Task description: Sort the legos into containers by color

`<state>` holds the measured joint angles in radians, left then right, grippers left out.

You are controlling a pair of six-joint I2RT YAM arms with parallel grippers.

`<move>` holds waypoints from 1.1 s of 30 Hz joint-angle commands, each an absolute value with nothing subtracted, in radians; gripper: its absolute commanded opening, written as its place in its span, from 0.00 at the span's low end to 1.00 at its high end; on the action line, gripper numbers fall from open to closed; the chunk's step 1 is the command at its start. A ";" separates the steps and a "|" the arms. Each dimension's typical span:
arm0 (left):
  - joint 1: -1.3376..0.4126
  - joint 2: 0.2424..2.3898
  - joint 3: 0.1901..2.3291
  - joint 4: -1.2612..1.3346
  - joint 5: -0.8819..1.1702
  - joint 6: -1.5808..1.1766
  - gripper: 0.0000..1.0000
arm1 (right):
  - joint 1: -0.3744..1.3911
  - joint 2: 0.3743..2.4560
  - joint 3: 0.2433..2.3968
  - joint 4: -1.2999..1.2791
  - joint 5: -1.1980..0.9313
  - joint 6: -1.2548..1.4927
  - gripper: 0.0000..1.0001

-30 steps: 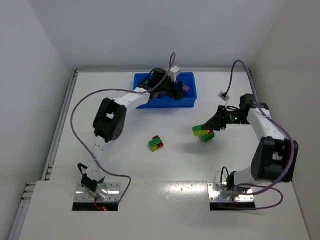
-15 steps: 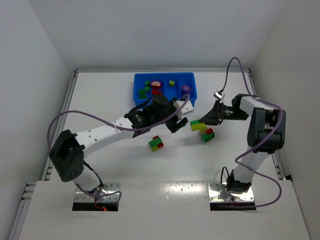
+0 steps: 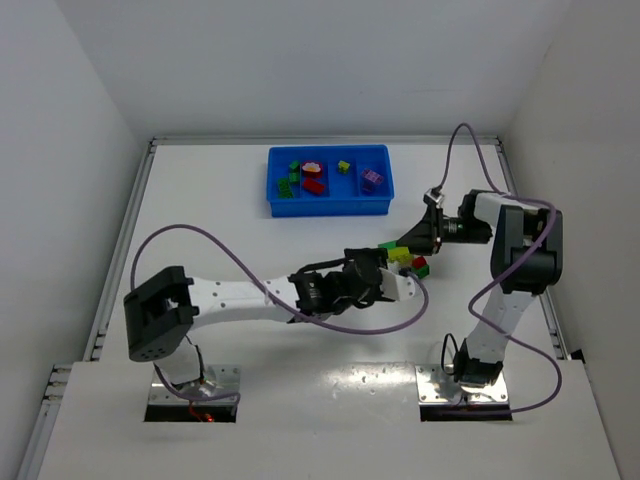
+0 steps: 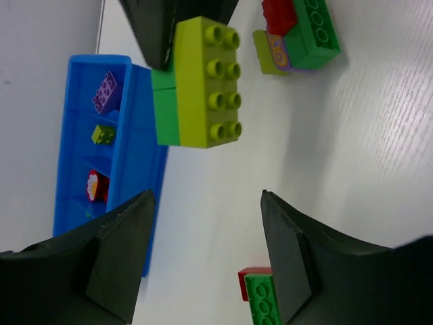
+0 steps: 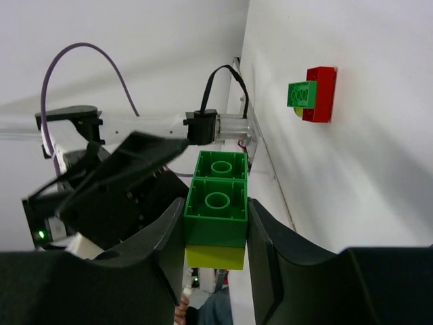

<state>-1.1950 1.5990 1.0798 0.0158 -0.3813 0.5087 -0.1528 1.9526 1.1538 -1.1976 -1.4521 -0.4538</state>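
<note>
Gripping a green-and-yellow brick stack [image 4: 203, 81], right tool [image 5: 216, 227] is clenched; left tool [image 4: 206, 203] spread, empty. Left wrist and top external views show the blue tray [image 4: 139, 135].

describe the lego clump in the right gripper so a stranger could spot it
Right of the blue tray, find the right gripper. Clamped in it is a three-brick clump: a lime-yellow brick stacked on two green ones. Unlike the mixed clump lying beside it, it has no red or purple.

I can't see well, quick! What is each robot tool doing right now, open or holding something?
Left tool: open, holding nothing.
Right tool: closed on the green-and-yellow lego clump.
</note>
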 commanded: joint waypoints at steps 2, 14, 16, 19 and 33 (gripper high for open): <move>-1.270 1.649 1.086 0.158 -0.555 0.595 0.70 | -0.146 1.980 1.178 -1.163 -1.597 -0.387 0.00; -1.358 1.750 1.104 0.242 -0.620 0.658 0.70 | -0.146 1.990 1.169 -1.141 -1.597 -0.333 0.00; -1.358 1.764 1.115 0.253 -0.630 0.669 0.70 | -0.146 1.977 1.157 -1.132 -1.597 -0.319 0.00; -1.358 1.787 1.115 0.290 -0.650 0.690 0.68 | -0.146 1.951 1.137 -1.098 -1.597 -0.269 0.00; -1.347 1.836 1.134 0.351 -0.683 0.712 0.00 | -0.115 1.893 1.080 -0.977 -1.597 -0.160 0.00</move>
